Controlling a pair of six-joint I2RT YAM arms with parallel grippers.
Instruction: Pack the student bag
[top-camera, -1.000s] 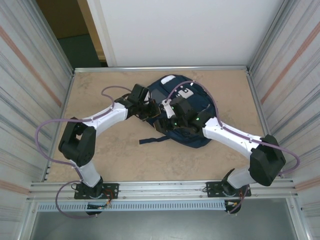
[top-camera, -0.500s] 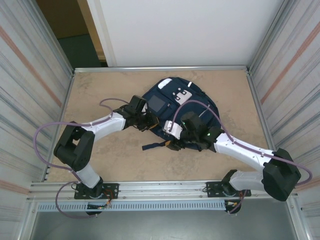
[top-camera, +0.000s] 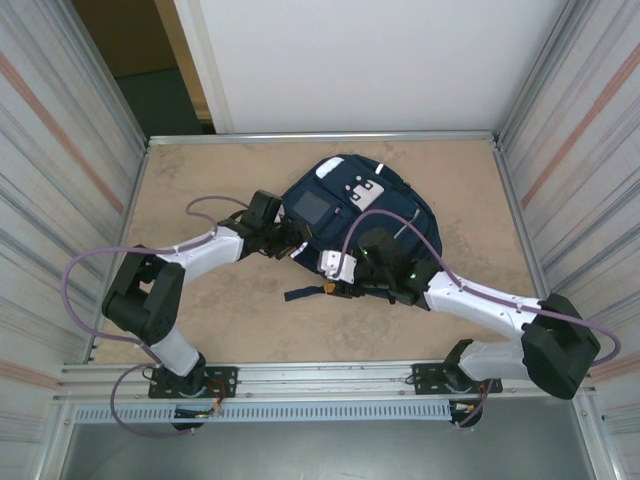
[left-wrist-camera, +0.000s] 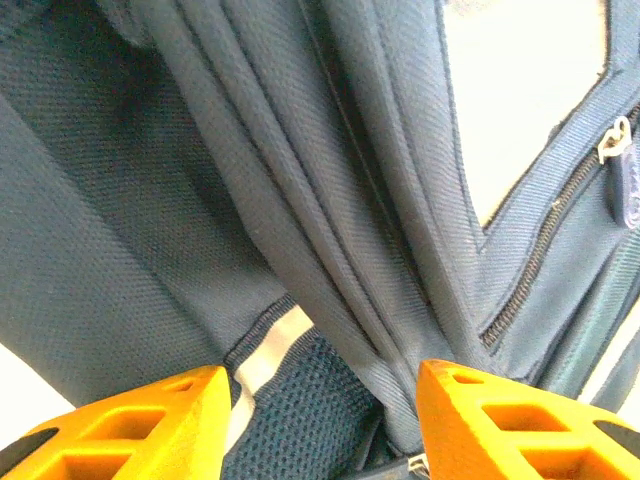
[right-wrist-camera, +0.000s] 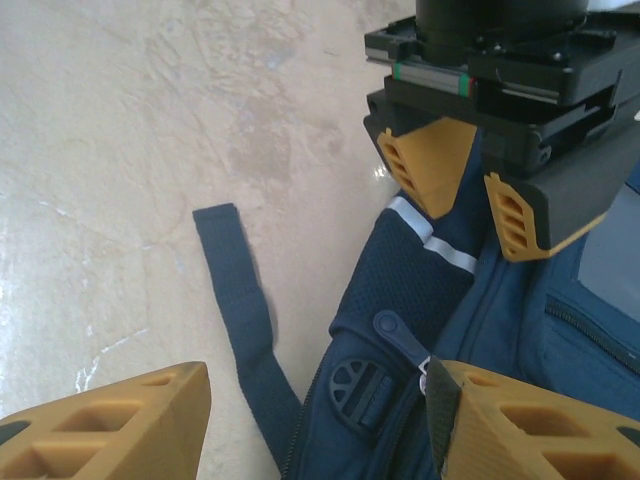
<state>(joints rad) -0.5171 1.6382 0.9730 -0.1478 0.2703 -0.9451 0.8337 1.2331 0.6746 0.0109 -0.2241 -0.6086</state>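
The student bag, navy blue with white patches, lies flat on the table's far middle. My left gripper is at its left edge, open. In the left wrist view its jaws straddle dark mesh and a white stripe of the bag without pinching it. My right gripper is open at the bag's near-left corner. Its wrist view shows it above a black buckle and zipper pull, with the left gripper just beyond.
A loose navy strap trails off the bag onto the beige table toward the near left. Ribbed metal walls close in both sides, and a rail runs along the near edge.
My left gripper has opened and let go of the bag fabric. The bag has settled flat. My right gripper has dropped to the bag's near-left corner.
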